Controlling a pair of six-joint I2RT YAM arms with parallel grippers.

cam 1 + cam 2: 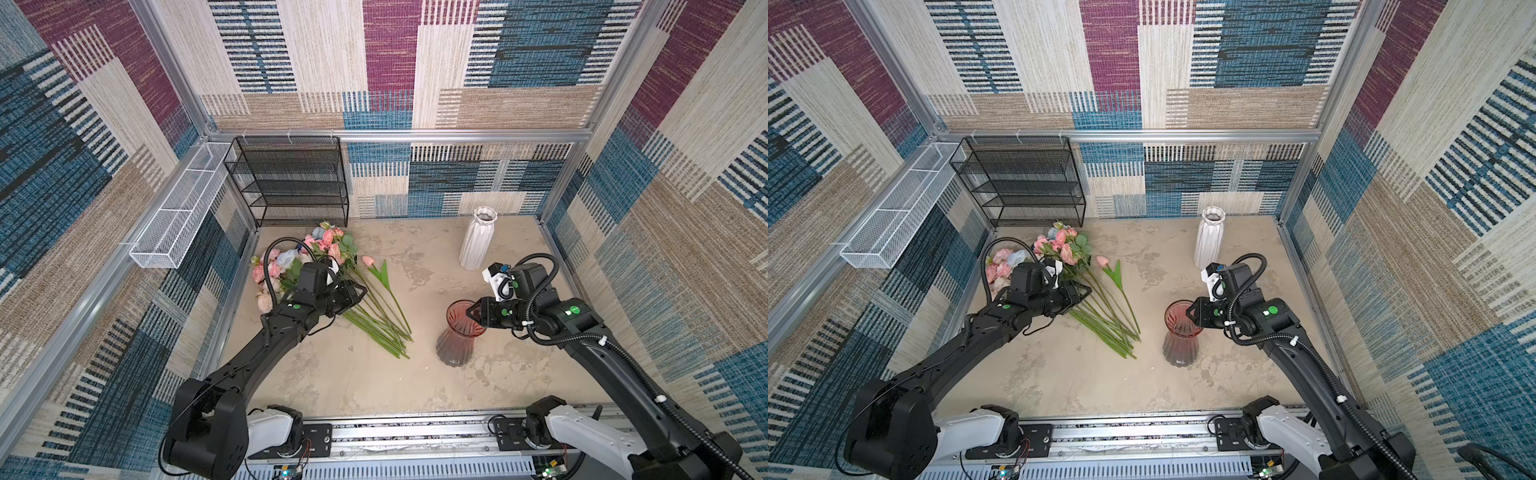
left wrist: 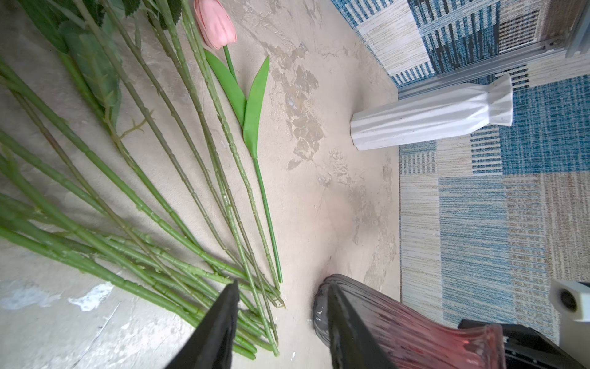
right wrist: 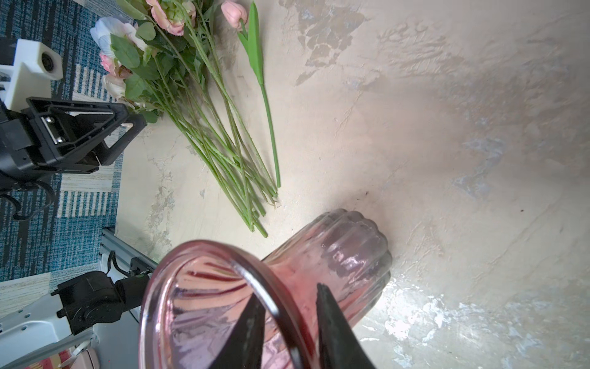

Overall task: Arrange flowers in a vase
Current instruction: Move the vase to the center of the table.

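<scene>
The flowers [image 1: 328, 253] lie in a bunch at the left of the table, pink, cream and pale blue heads to the back, green stems [image 2: 134, 204] fanned forward. A short pink tulip [image 1: 368, 261] lies beside them. My left gripper [image 1: 354, 293] hovers open over the stems, and in the left wrist view nothing sits between its fingers [image 2: 282, 284]. A red glass vase [image 1: 457, 336] stands upright right of the stem ends. My right gripper [image 3: 287, 292] straddles its rim, one finger inside and one outside, closed on the glass wall.
A white ribbed vase [image 1: 478, 241] stands at the back right, near the wall. A black mesh rack [image 1: 291, 183] stands against the back wall and a white wire basket [image 1: 174, 220] hangs on the left wall. Bare tabletop [image 1: 332, 382] lies in front of the stems.
</scene>
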